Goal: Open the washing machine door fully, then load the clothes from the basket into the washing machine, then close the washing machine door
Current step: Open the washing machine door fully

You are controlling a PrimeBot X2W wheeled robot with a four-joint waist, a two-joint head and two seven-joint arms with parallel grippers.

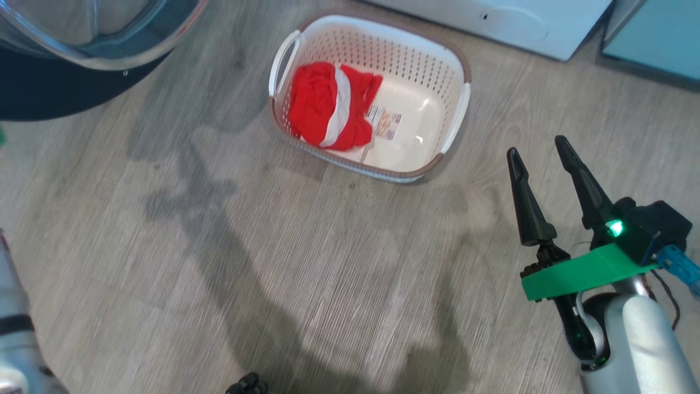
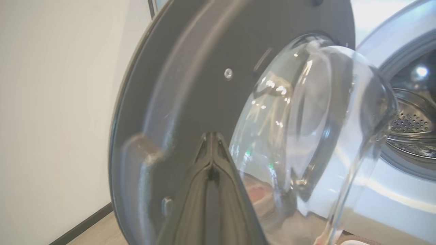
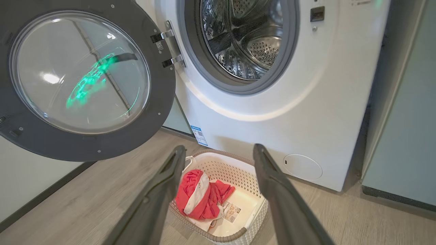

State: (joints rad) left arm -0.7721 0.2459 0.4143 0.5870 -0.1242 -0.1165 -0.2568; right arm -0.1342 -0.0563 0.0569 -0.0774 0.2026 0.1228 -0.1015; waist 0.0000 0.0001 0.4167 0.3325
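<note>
The washing machine door [image 3: 163, 102] stands swung open to the left of the washing machine [image 3: 289, 112], whose steel drum [image 3: 245, 37] is exposed. My left gripper [image 2: 213, 136] is shut with nothing in it, its tips close to the door's dark inner face [image 2: 190, 85], beside the bulging glass [image 2: 306, 119]. The basket [image 1: 454, 82] sits on the floor before the machine, with the red and white clothes [image 1: 322, 104] bunched at its left end. My right gripper [image 1: 536, 146] is open and empty, low to the basket's right. In the right wrist view it [image 3: 219, 148] points over the basket [image 3: 238, 160] and clothes [image 3: 201, 194].
A pale teal cabinet [image 3: 402, 136] stands right of the washer. A white wall with a dark skirting [image 3: 41, 197] runs behind the open door. Wooden floor [image 1: 328, 273] spreads in front of the basket. My left forearm [image 1: 13, 328] shows at the lower left.
</note>
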